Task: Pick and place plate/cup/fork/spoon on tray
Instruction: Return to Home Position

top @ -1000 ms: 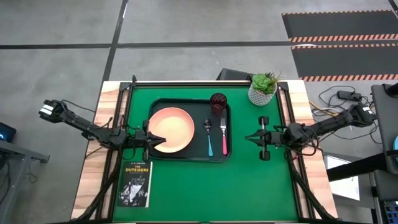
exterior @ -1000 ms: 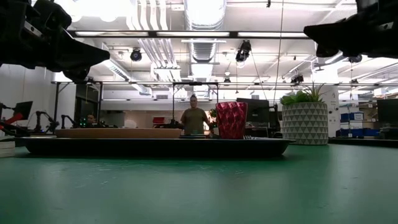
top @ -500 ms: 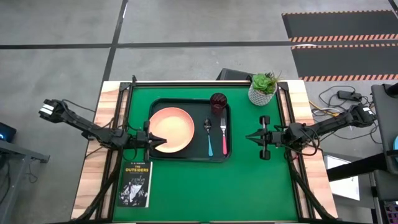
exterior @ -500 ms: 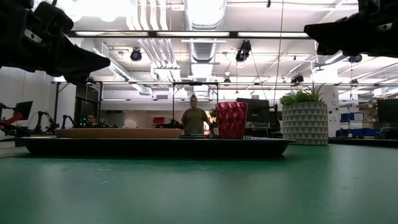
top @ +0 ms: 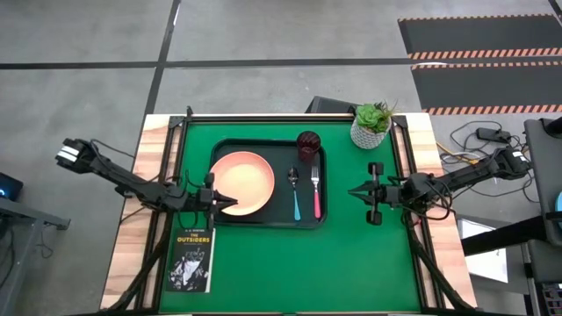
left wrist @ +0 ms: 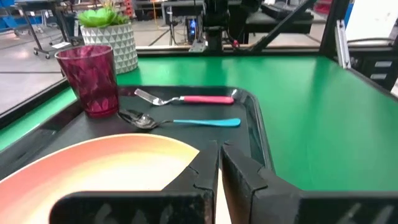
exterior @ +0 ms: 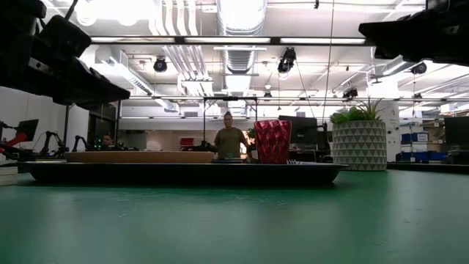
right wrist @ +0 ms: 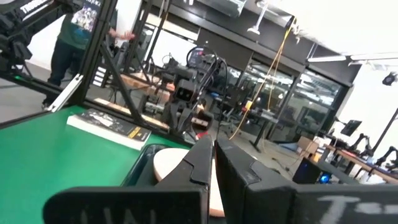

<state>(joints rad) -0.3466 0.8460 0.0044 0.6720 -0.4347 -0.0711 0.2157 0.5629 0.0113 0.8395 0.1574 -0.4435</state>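
The dark tray (top: 268, 223) lies at the table's middle. On it rest the salmon-pink plate (top: 243, 183) at the left, the blue-handled spoon (top: 295, 195), the pink-handled fork (top: 315, 184) and the dark red cup (top: 308, 143), which stands upright at the far right corner. My left gripper (top: 232, 203) is shut and empty. It hovers over the plate's near left edge (left wrist: 106, 162), high above it in the low view (exterior: 124, 94). My right gripper (top: 349, 193) is shut and empty, in the air right of the tray (exterior: 363, 31).
A white pot with a green plant (top: 371, 125) stands at the table's far right. A black book (top: 190, 259) lies at the near left, beside the tray. Bare green table lies near and right of the tray. A person (exterior: 229, 141) stands in the room behind.
My left gripper has gone a little toward the table's near edge, still shut and above the plate's left side. The dishes on the tray have kept still.
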